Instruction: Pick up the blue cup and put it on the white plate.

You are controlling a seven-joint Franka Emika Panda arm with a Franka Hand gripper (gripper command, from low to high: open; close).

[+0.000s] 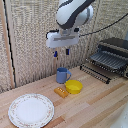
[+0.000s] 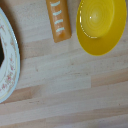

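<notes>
cup (image 1: 62, 75): blue
plate (image 1: 31, 109): white, faint floral pattern round the rim
bowl (image 1: 74, 87): yellow
bar (image 1: 61, 92): orange, with pale marks along it in the wrist view
tool (image 1: 61, 52): white-grey block, dark blue-tipped fingers
worktop (image 1: 95, 107): light wood planks
rack (image 1: 111, 57): dark metal

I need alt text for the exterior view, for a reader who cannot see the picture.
A white robot arm holds its gripper in the air above a blue cup on a wooden table. Near the cup lie a yellow bowl and a small orange object, with a white plate in front.
</notes>
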